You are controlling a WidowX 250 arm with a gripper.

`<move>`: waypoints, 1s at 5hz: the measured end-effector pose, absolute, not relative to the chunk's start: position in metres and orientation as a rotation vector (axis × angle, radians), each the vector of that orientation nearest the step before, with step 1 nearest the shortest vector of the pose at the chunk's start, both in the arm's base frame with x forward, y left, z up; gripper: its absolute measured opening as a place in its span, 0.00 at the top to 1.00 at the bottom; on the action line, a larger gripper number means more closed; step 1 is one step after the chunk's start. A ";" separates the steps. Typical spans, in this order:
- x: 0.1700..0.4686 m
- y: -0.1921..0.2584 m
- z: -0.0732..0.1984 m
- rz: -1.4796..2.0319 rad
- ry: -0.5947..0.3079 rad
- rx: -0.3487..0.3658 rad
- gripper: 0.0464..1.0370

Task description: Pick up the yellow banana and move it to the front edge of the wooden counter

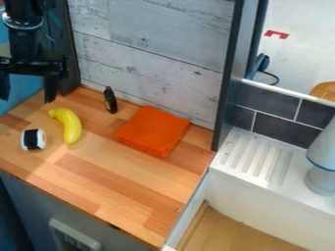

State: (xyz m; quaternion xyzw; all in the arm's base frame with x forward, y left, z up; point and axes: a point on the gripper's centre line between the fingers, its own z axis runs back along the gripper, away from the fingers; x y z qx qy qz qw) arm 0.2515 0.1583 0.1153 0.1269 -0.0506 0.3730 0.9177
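Note:
At the upper left, the black gripper [26, 90] hangs above the back left corner of the wooden counter, open, with nothing between its two fingers. Below and to its right lies a yellow banana [70, 126]. A small black and white roll-shaped object [33, 139] rests left of the banana. Near the back wall stands a small dark bottle [110, 100]. To the right of the bottle is a folded orange cloth [153, 131], lying flat on the counter [98, 181].
A grey wood-plank wall [150, 54] backs the counter, and a dark upright post [227, 83] rises at its right. Beyond it are a white ridged drainboard [255, 156] and a pale grey object [322, 164] with a blue ring.

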 end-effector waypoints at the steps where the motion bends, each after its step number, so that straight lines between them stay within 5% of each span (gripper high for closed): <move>1: 0.251 0.157 0.108 0.762 -0.078 0.254 0.04; 2: 0.270 0.175 0.072 0.650 -0.029 0.161 0.04; 3: 0.282 0.196 0.053 0.636 -0.045 0.155 0.04; 5: 0.307 0.205 0.036 0.804 -0.233 0.069 0.04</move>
